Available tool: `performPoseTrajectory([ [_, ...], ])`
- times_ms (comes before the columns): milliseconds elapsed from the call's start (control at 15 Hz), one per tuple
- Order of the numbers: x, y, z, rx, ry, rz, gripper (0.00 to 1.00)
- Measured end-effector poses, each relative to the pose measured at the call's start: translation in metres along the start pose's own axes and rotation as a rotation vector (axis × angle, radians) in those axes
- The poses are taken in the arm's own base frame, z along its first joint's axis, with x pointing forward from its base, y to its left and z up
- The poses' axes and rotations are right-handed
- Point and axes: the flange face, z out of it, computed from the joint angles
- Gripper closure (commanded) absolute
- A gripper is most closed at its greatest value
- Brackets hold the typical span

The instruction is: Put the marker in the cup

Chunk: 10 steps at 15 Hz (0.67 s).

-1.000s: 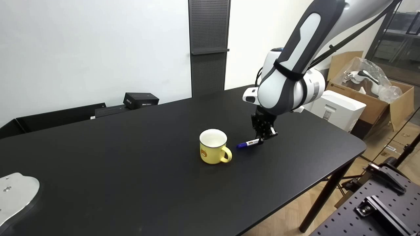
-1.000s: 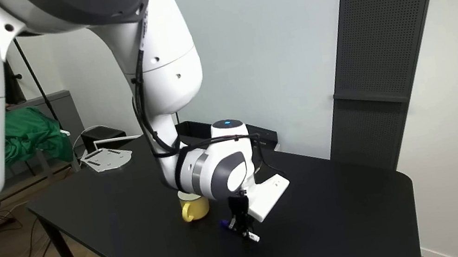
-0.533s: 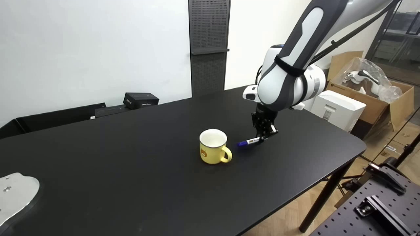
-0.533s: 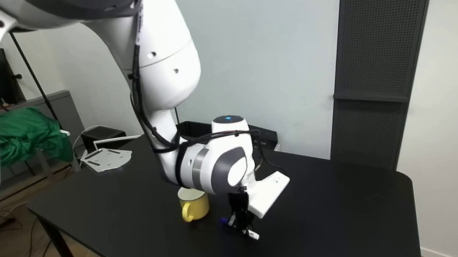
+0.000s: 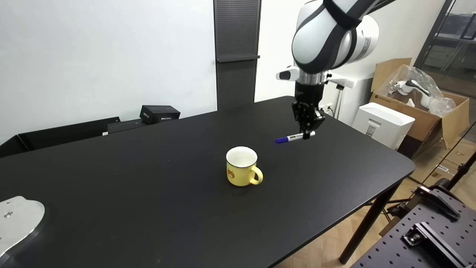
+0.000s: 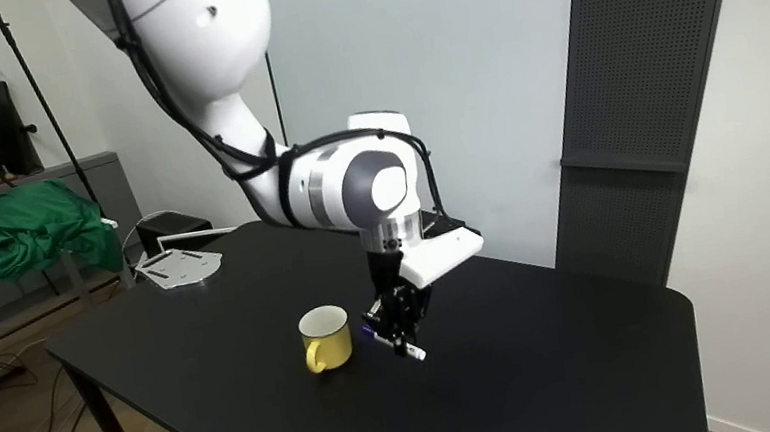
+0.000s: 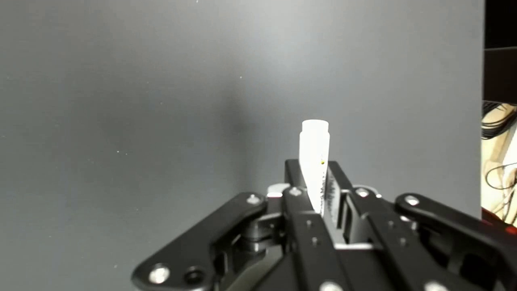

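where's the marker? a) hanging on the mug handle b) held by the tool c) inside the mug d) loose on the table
b: the wrist view shows the tool closed on the marker, and both exterior views show the mug standing apart from it.

Both exterior views sit well back from the mug (image 5: 240, 175), in different spots, peering down toward the wall (image 5: 111, 56) with the perforated panel (image 5: 238, 41), sharing mug, table (image 6: 540, 378) and arm (image 6: 213, 48). The wrist view's super close, aimed down past the gripper (image 7: 314, 171) at the table.

Claw (image 7: 316, 174) aloft, downturned (clamped).
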Motion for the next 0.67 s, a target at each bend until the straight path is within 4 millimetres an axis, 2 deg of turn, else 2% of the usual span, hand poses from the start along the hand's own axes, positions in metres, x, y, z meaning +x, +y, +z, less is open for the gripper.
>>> performPoseTrajectory([
  [200,0.011,-0.002,-0.047,0.051,-0.088,0.085,0.96],
  [333,0.023,-0.001,-0.069,0.068,-0.173,0.143,0.96],
  [467,0.039,-0.001,-0.084,0.079,-0.255,0.182,0.96],
  [667,0.072,-0.004,-0.089,0.106,-0.352,0.193,0.96],
])
